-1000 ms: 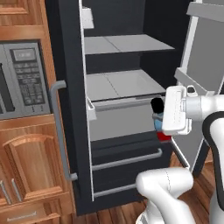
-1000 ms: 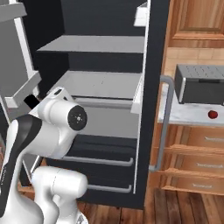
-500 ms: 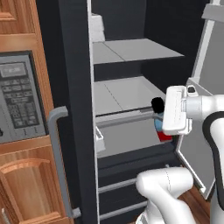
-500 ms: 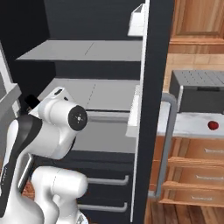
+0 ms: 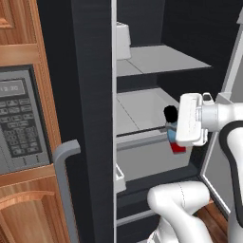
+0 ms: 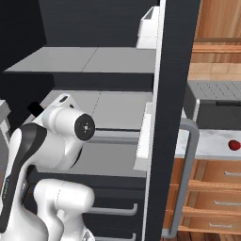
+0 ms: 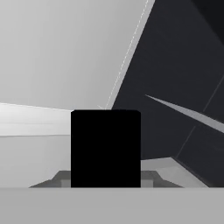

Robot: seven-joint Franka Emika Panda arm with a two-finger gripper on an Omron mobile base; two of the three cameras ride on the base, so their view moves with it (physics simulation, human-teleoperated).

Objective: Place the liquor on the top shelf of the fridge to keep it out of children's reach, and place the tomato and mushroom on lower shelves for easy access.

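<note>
The fridge (image 5: 90, 95) stands open, its black door edge and grey bar handle (image 5: 66, 185) nearest the left base camera, and everything else is placed here against it. Inside it, the top shelf (image 5: 161, 59) is a thin light grey plate spanning the dark interior, with a white door bin (image 5: 122, 40) at its near left corner. Below it lies the wider lower shelf (image 5: 140, 111) with a raised front lip, sitting on a grey drawer box (image 5: 152, 161). The liquor (image 5: 172, 130) is held just in front of that lip, at about the lower shelf's height and well below the top shelf: its black cap, pale blue shoulder and a patch of red body show beside the white hand. The gripper (image 5: 178, 137) is pinching the liquor, though its fingers are hidden behind the hand in the left base view; in the hand view the bottle's black cap (image 7: 106, 148) sits close in front of the camera, with light grey shelf surface and dark fridge wall behind it. In the right base view the arm (image 6: 56, 136) reaches into the fridge in front of the lower shelf, and outside the fridge, to its right, the tomato (image 6: 234, 145) rests on the tabletop (image 6: 207, 146) in front of a grey countertop oven (image 6: 216, 99).
</note>
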